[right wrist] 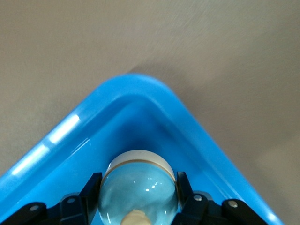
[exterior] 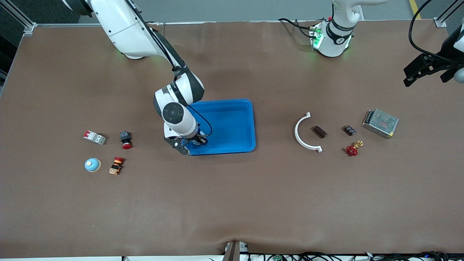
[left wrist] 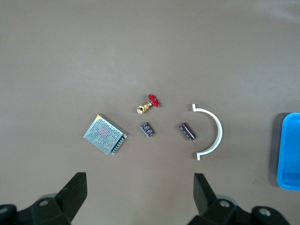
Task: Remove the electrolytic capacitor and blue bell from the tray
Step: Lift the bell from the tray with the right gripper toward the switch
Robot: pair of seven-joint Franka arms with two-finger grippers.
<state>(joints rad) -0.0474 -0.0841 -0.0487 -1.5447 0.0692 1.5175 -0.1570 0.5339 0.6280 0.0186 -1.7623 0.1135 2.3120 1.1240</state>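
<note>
My right gripper [exterior: 188,144] is low in the corner of the blue tray [exterior: 250,123] nearest the front camera and the right arm's end. In the right wrist view its fingers [right wrist: 91,190] are shut on the sides of a light-blue bell [right wrist: 138,197] with a cream knob, inside the tray [right wrist: 70,126]. The capacitor [exterior: 319,131], a dark brown cylinder, lies on the table beside a white curved bracket [exterior: 302,132]; it also shows in the left wrist view [left wrist: 187,131]. My left gripper [exterior: 426,74] is open and empty, high over the table's left-arm end [left wrist: 139,187].
A second light-blue bell [exterior: 92,165], a circuit breaker [exterior: 95,137], a red push button and a small red, orange and black object lie toward the right arm's end. A small black part [exterior: 349,130], a red valve [exterior: 351,149] and a metal mesh box [exterior: 380,123] lie near the capacitor.
</note>
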